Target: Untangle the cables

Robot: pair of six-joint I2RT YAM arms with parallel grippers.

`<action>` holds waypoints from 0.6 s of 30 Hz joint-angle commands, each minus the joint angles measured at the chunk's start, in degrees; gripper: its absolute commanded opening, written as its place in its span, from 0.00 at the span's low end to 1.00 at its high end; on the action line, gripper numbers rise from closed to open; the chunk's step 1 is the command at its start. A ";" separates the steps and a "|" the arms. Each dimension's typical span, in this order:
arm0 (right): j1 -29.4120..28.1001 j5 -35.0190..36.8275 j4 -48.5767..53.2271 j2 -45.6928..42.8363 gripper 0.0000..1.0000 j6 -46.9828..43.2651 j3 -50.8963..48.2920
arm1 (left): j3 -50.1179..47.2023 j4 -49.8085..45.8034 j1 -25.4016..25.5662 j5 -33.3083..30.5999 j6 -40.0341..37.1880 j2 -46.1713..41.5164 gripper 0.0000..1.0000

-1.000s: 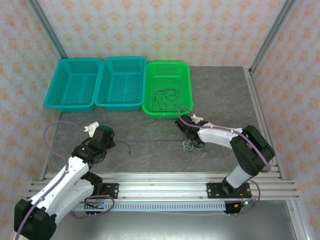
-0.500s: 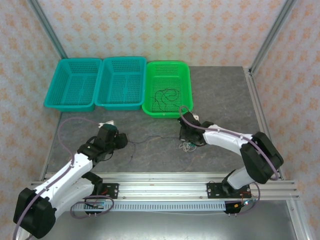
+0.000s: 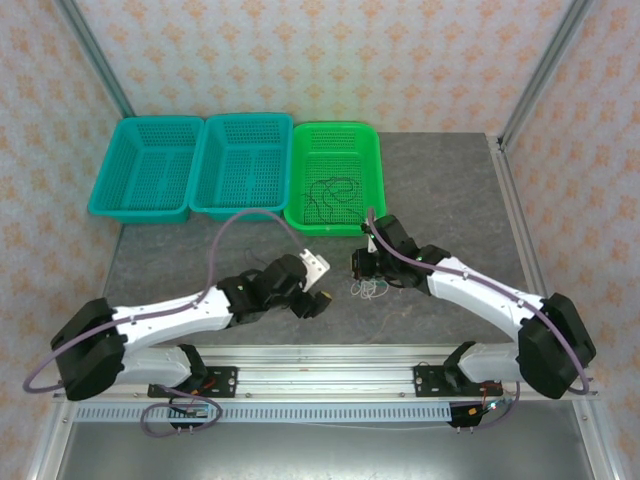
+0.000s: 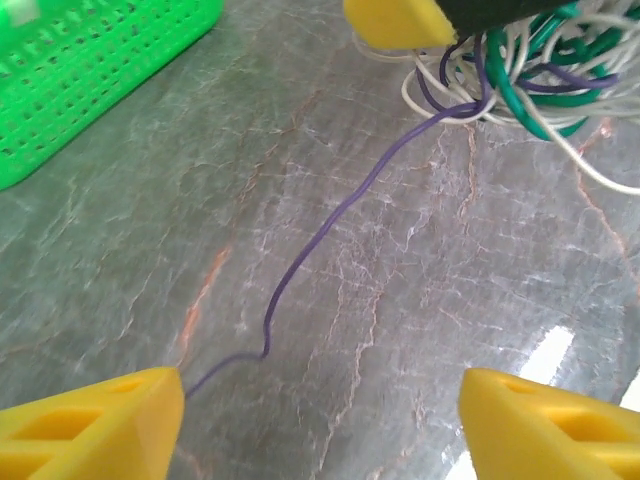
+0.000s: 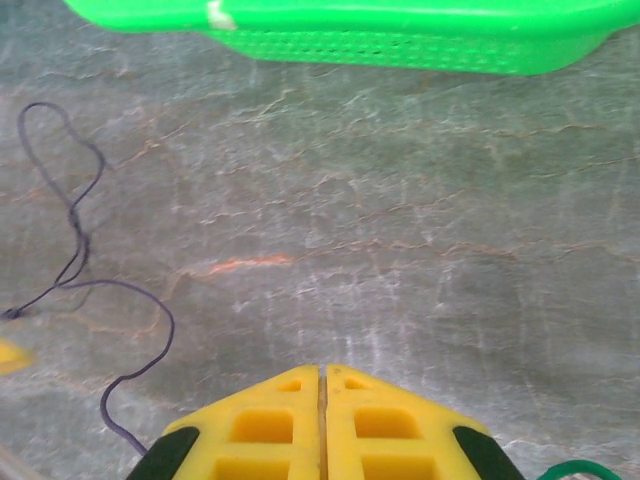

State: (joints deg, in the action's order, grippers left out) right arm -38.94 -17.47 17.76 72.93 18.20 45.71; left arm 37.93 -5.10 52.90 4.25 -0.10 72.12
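The cables are a small clump [image 3: 372, 291] of white, green and purple wires [image 4: 520, 75] on the grey table. One thin purple wire [image 4: 330, 220] trails out of the clump to my left gripper's left fingertip [image 4: 95, 425]. My left gripper [image 4: 320, 425] is open, low over the table just left of the clump [image 3: 322, 297], with nothing between its fingers. My right gripper [image 5: 322, 375] is shut and sits at the clump's far-left edge [image 3: 358, 266]. Whether it pinches a strand is hidden. The purple wire [image 5: 75, 250] loops to its left.
A green basket [image 3: 372, 150] behind the grippers holds loose black wires [image 3: 328, 192]. Two teal baskets [image 3: 145, 165] [image 3: 243, 160] stand to its left. The aluminium rail runs along the near edge [image 3: 320, 365]. Frame posts rise at the back corners.
My left arm swung right across the table to the clump, and its gripper opened. My right gripper closed and shifted slightly back and left at the clump.
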 commanded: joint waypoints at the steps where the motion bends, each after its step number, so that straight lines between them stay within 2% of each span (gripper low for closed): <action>1: 0.10 -4.26 0.02 -1.98 0.00 -1.41 -0.22 | 2.79 8.90 0.09 -3.30 -9.65 4.08 0.80; 5: -0.16 -5.62 -0.01 -3.16 0.00 -1.22 -0.47 | 5.57 13.28 0.14 -3.81 -10.55 10.43 0.83; 7: -0.26 -4.39 0.31 -3.64 0.00 -0.99 -0.72 | 6.53 14.96 0.14 -4.92 -9.92 13.04 0.76; 9: -0.18 -1.47 0.75 -3.93 0.00 -0.76 -1.10 | 7.30 15.42 0.09 -6.75 -8.60 14.50 0.48; 11: -0.18 4.91 1.69 -3.93 0.00 0.79 -1.74 | 7.43 14.87 0.16 -9.01 -6.63 14.04 0.05; 12: -0.18 8.10 1.96 -3.90 0.00 1.99 -2.05 | 7.27 14.63 0.09 -10.06 -5.69 13.42 0.00; 14: -0.09 15.65 2.92 -3.93 0.00 6.13 -3.28 | 6.08 14.33 0.05 -12.17 -3.64 10.80 0.00; 18: 0.50 24.98 3.45 -4.36 0.00 14.62 -7.54 | 4.17 10.77 -1.01 -16.32 1.28 4.20 0.00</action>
State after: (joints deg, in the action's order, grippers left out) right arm -38.96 -5.13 17.78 69.73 25.69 41.17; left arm 43.20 6.72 52.84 -5.32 -3.60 81.62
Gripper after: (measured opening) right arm 0.066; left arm 0.052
